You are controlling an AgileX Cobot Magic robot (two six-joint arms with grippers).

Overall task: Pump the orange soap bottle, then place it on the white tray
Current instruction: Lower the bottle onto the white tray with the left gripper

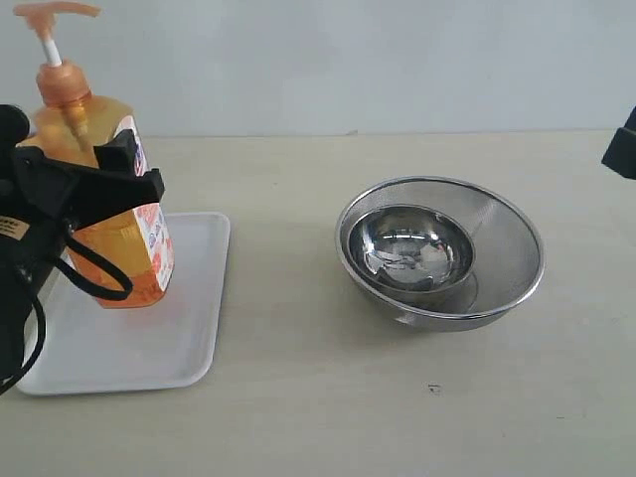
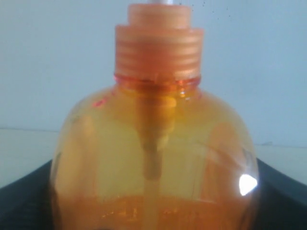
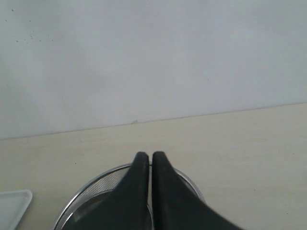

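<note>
The left gripper [image 1: 89, 177] clamps the orange soap bottle [image 1: 124, 248], whose base is down at the white tray [image 1: 189, 298]; contact unclear. The right gripper [image 3: 151, 160] is closed on nothing. Well apart from the tray, a mesh bowl [image 1: 507, 248] holds a smaller steel bowl [image 1: 409, 248].

This looks like a robotics lab test bench, not a lived-in kitchen. A plain, pale beige worktop [image 1: 298, 417] runs back to a blank white wall [image 1: 397, 60]. On it stand a few household props: an orange soap bottle [image 1: 119, 248], a white tray [image 1: 149, 348], and a steel bowl [image 1: 412, 248] nested inside a wire-mesh strainer [image 1: 507, 253]. A black robot arm [image 1: 30, 229] at the left edge of the exterior view points to the same setting.
</note>
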